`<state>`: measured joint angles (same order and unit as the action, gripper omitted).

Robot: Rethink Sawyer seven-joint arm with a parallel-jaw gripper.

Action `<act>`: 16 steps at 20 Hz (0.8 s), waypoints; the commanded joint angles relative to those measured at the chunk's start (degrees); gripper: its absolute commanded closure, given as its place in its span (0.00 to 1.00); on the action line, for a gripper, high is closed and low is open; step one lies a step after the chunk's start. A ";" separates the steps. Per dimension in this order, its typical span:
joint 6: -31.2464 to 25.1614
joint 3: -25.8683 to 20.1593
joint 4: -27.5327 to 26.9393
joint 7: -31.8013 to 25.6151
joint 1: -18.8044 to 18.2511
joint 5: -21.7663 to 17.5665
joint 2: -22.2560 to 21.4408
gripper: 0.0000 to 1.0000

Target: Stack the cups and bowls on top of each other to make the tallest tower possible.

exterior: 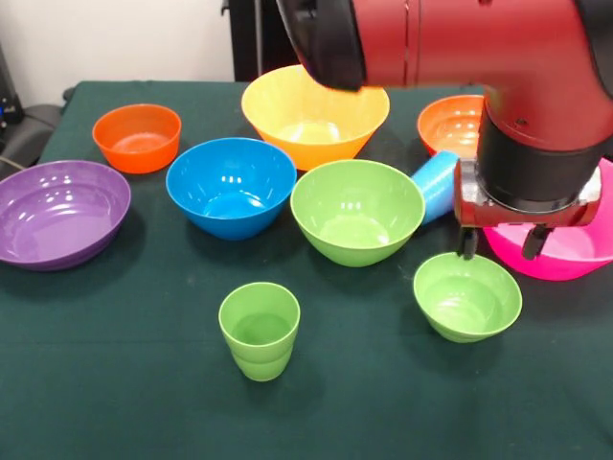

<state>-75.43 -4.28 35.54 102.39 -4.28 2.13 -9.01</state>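
My gripper (500, 245) hangs open and empty at the right, over the near rim of the pink bowl (567, 253) and just above the small green bowl (467, 297). The light blue cup (437, 186) lies on its side, left of the gripper, against the large green bowl (356, 211). The lime green cup (260, 330) stands upright at the front centre. The blue bowl (231, 186), yellow-orange bowl (314, 117), purple bowl (59, 212) and two orange bowls, one at the left (137, 138) and one at the right (452, 125), stand apart. Nothing is stacked.
The red arm (479, 43) covers the upper right and hides part of the right orange bowl and the pink bowl. A dark green cloth (115, 383) covers the table.
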 commanded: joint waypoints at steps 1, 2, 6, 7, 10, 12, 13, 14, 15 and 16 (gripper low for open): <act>10.78 -3.30 6.54 -19.78 -2.73 -7.64 -0.10 0.00; 11.72 -3.36 6.70 -20.26 -2.86 -8.24 -0.13 0.00; 15.23 -3.43 6.19 -21.66 -3.24 -10.97 0.44 0.00; 15.78 -3.48 6.29 -21.97 -3.34 -11.50 0.41 0.00; 16.70 -3.81 6.07 -22.41 -3.64 -12.65 0.56 0.00; 17.53 -3.98 6.23 -22.44 -3.77 -13.31 0.80 0.00; 18.52 -4.26 6.74 -22.53 -3.92 -13.56 0.86 0.00; 18.90 -4.46 7.04 -22.37 -4.03 -13.67 0.92 0.00; 19.50 -4.70 7.99 -21.95 -4.25 -13.52 0.81 0.00; 19.83 -4.86 8.52 -21.66 -4.35 -13.50 0.74 0.00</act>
<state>-58.53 -4.33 36.27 98.50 -7.74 -6.89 -9.45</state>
